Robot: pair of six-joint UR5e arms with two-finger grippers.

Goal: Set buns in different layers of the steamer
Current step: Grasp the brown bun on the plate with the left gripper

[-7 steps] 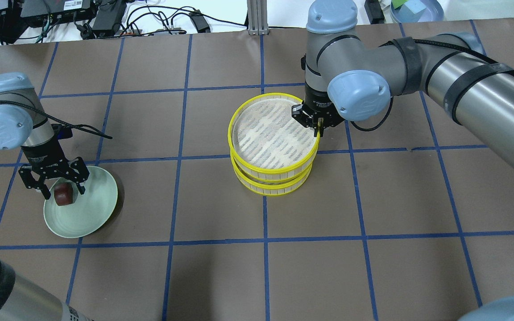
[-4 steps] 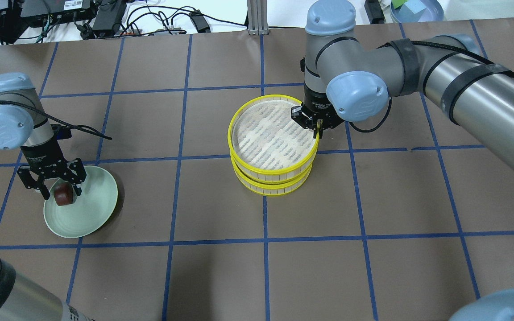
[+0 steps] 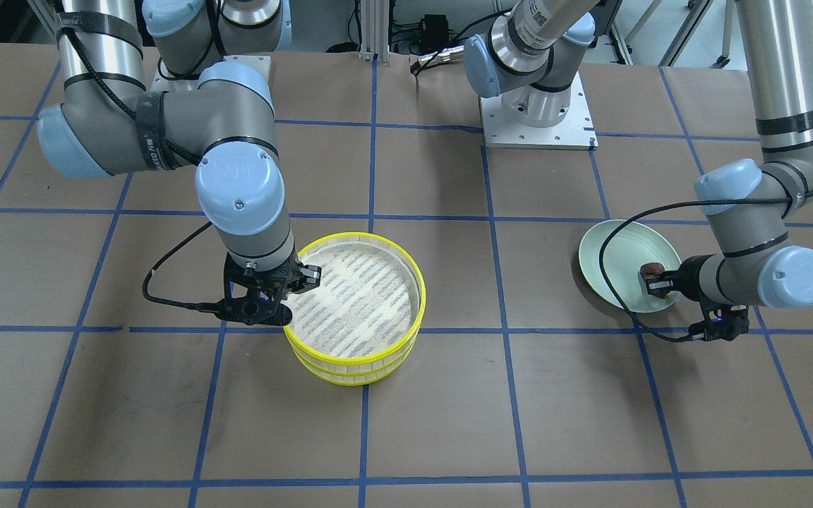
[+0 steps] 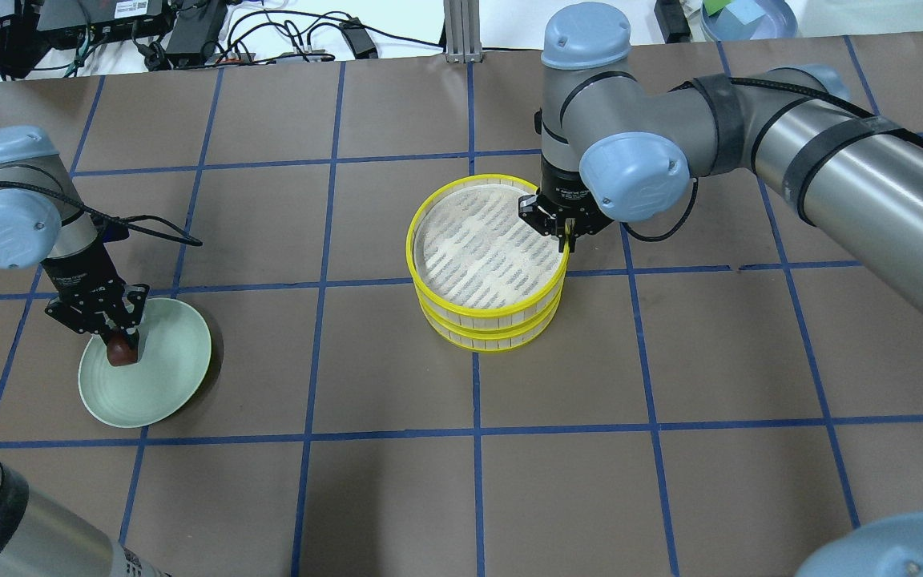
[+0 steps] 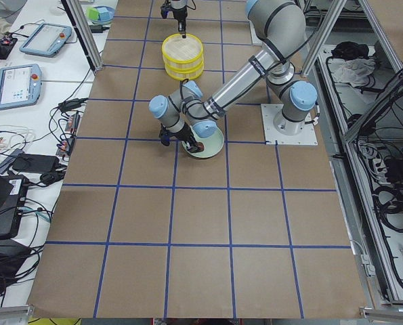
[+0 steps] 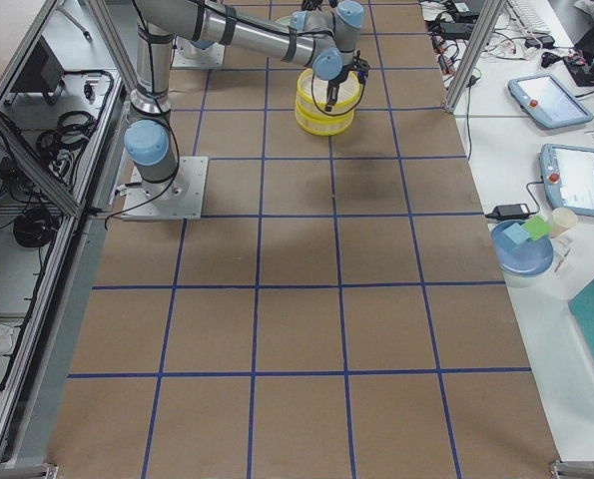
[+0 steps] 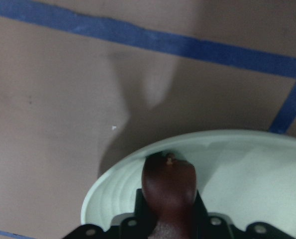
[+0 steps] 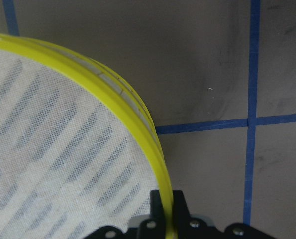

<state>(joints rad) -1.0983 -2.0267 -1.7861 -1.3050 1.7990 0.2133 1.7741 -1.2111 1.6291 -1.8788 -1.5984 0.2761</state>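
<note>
Two steamer layers stand stacked mid-table: the top tray on the lower tray. The top tray's striped mesh floor is bare. My right gripper is shut on the top tray's yellow rim at its right side, also seen in the front view. My left gripper is closing on the dark reddish-brown bun, low over the pale green plate. The bun also shows in the front view. The cream-white bun is not in view.
The brown table has a grid of blue tape lines. The plate sits near the table's left side. Cables and electronics lie beyond the far edge, and a blue bowl stands at the far right.
My left gripper has gone from open around the bun to closing on it. My right gripper and the top tray it holds have shifted slightly left.
</note>
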